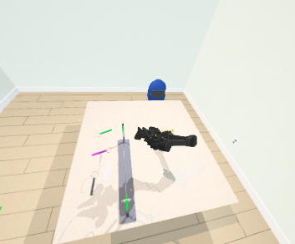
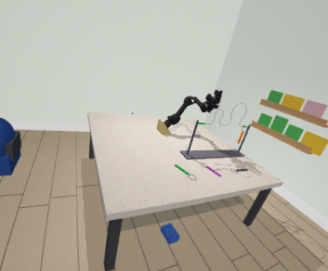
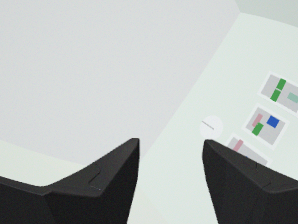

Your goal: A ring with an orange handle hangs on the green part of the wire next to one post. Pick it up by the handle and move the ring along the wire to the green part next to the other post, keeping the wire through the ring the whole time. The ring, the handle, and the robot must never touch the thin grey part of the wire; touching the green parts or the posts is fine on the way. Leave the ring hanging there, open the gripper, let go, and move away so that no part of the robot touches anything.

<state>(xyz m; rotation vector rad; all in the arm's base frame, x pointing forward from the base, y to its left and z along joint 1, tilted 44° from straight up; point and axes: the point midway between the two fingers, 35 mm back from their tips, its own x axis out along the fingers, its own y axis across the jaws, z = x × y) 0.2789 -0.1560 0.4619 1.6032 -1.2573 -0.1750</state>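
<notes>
My black parallel-jaw gripper [image 1: 138, 133] [image 2: 219, 96] [image 3: 172, 147] has its fingers apart, nothing between them, up in the air. In the exterior view, the orange-handled ring [image 2: 241, 136] hangs at its five o'clock, on the wire's green stretch beside the right-hand dark post [image 2: 244, 139]. I see the other dark post [image 2: 192, 139] at seven o'clock from the gripper.

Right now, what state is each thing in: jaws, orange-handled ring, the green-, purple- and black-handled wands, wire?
Jaws: partly open, holding nothing, raised above the table.
Orange handle: hanging by the far post in the exterior view, not gripped.
Green wand: lying on the table.
Purple wand: lying down.
Black wand: lying down.
Wire: strung between both posts.
</notes>
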